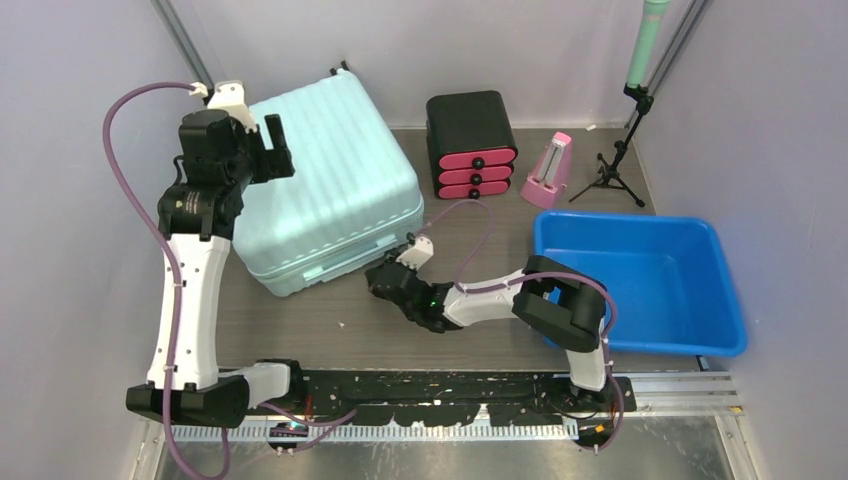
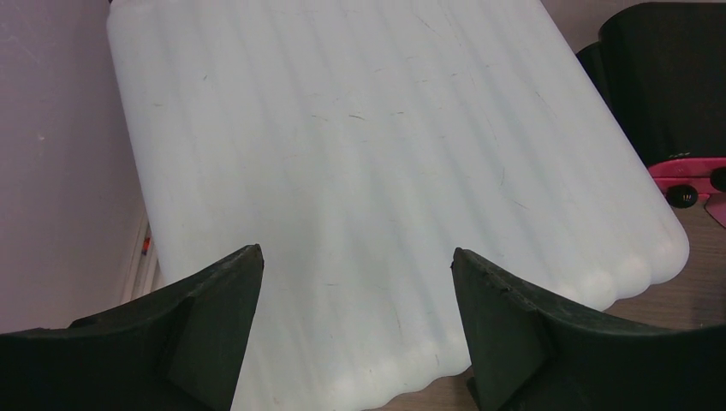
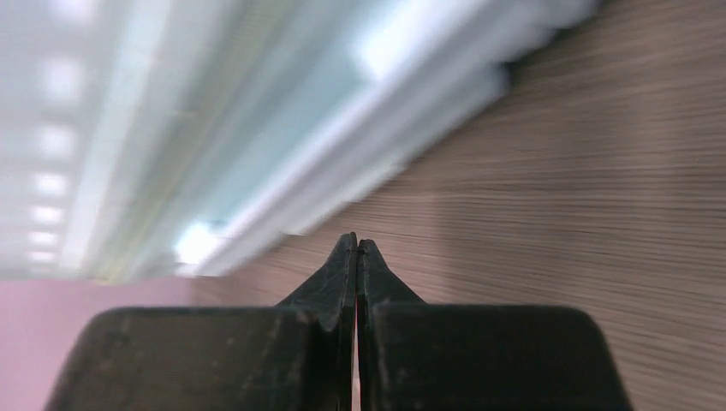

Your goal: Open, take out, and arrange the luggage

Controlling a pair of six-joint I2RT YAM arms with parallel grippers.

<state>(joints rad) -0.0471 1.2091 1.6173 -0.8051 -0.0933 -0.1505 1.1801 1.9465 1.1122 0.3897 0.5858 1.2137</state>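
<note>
Right claw point(image 3: 357, 243) (tips together) near luggage point(image 1: 330, 185)

Left side: my left arm point(image 1: 190, 290) stands up from its base at the near-left corner. The white link rises steeply away from me and the wrist bends forward at the top. My left end effector point(image 1: 262, 148) is held high, angled forward and down. Its fingers point(image 2: 214, 317) are spread wide with nothing between them and no contact.

Right side: my right arm point(image 1: 500, 295) is folded low, elbow out to the right, forearm reaching left across the middle. My right end effector point(image 1: 380, 280) sits low, aimed left and a little away. Its fingers point(image 3: 332, 282) are pressed together along their inner faces, with nothing pinched between them.
</note>
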